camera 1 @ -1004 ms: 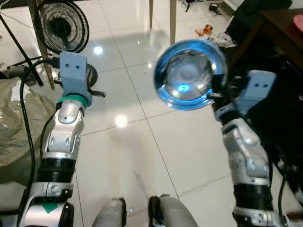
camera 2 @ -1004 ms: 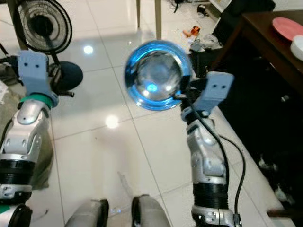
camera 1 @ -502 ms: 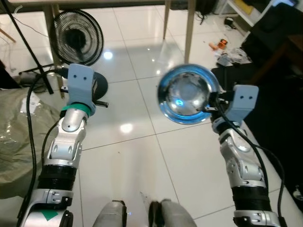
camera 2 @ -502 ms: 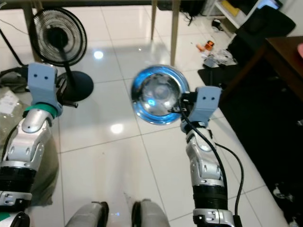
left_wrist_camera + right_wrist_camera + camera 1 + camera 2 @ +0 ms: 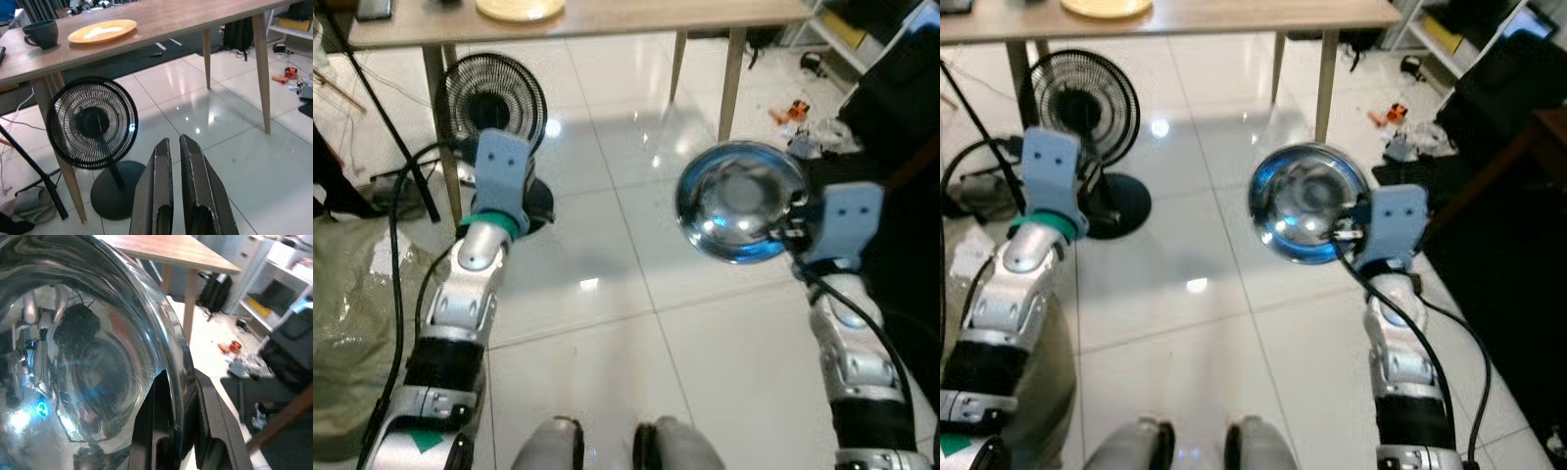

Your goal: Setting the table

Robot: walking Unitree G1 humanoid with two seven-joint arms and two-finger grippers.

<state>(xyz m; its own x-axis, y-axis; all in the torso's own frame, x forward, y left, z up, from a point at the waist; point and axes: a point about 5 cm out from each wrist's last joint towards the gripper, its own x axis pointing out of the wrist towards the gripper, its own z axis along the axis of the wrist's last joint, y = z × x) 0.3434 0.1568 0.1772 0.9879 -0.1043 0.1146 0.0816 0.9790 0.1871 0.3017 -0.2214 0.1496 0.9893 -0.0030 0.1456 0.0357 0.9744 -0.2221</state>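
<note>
The robot stands on a white tiled floor (image 5: pixel 607 323) with both arms raised in front of it. The right gripper (image 5: pixel 177 431) is closed on the rim of a shiny metal bowl (image 5: pixel 741 201), one black finger inside the rim and the other outside. The bowl is held up in the air above the floor, tilted so that its hollow faces the head camera. Nothing lies in the bowl; its polished inside mirrors the room and carries a small blue glint.

The left gripper (image 5: pixel 176 186) is raised on the robot's left and has hold of nothing. Its two black fingers stand almost together, with only a thin gap between them.

Ahead of the robot is a wooden table (image 5: pixel 161 19) on slim legs. On its top sits a yellow plate (image 5: pixel 102 31) with a pale patch on it; what the patch is cannot be told. Just beside the plate stands a dark cup (image 5: pixel 41 33), and its contents cannot be seen from this angle.

A black floor fan (image 5: pixel 91 122) stands on the tiles by a table leg, near the left arm. A grey-green bag (image 5: pixel 352 323) lies crumpled on the floor at the robot's left. To the robot's right, small bits of clutter (image 5: pixel 1400 132) are scattered on the floor near dark furniture.
</note>
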